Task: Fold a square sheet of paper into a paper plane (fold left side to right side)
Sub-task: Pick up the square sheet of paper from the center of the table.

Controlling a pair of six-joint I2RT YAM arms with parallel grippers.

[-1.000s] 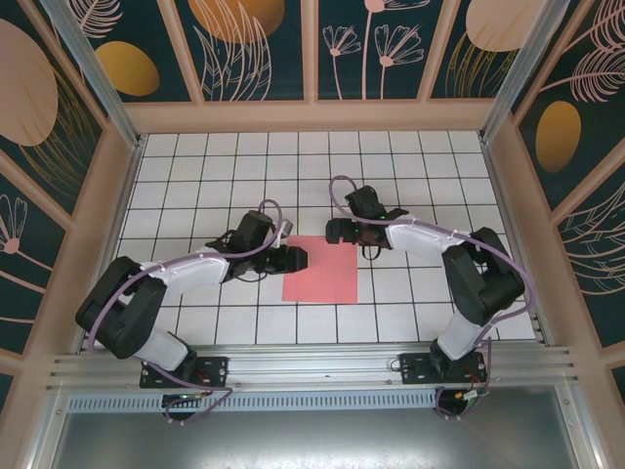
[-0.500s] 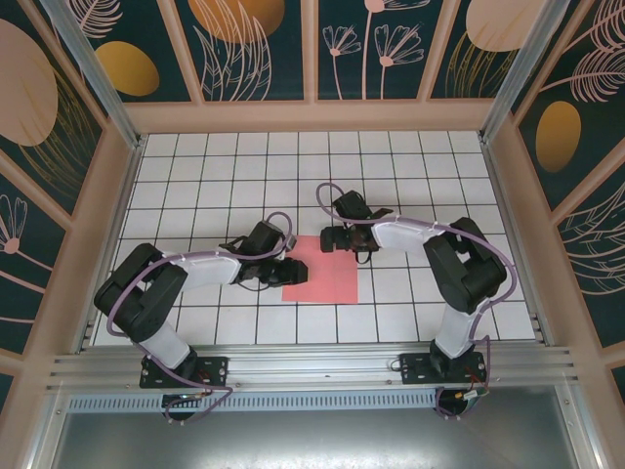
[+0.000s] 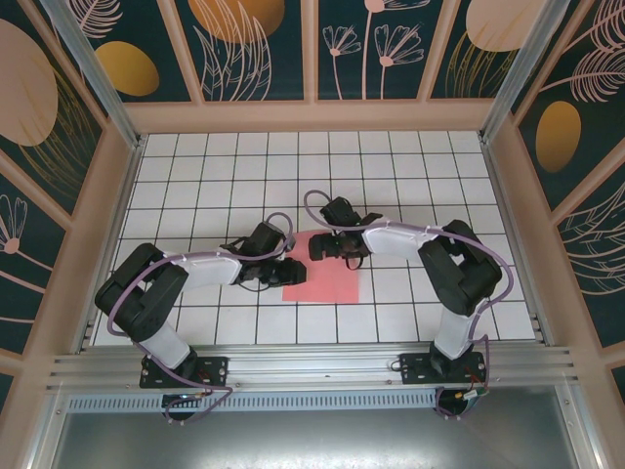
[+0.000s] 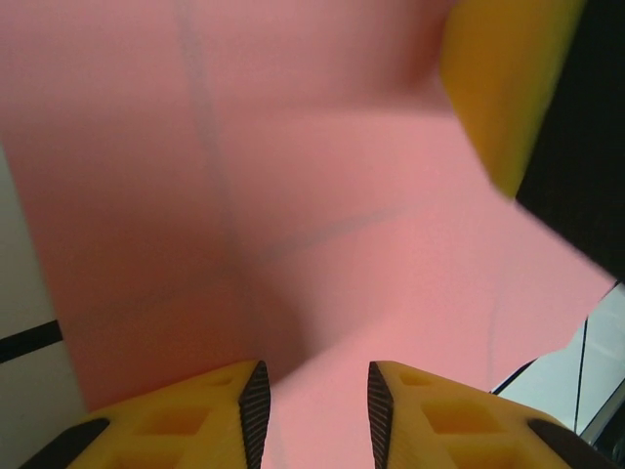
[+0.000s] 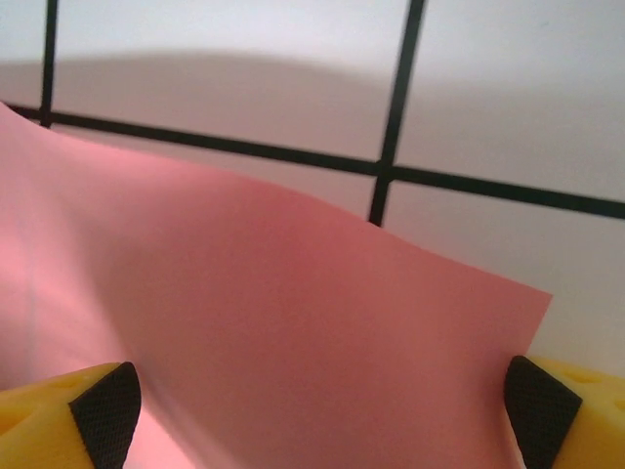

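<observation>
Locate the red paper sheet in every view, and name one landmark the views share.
Top external: the square sheet of paper lies at mid-table, between the left gripper and the right gripper.
Left wrist: it spreads across the middle and top of the picture.
Right wrist: it takes the lower half, its far edge lifted.
Shared landmark: the black grid lines of the white table, beside the sheet.

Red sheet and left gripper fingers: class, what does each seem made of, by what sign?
Red sheet: thin matte paper, probably; its edge bows and faint lines show through. Left gripper fingers: likely yellow moulded plastic, black ribbed pads.
</observation>
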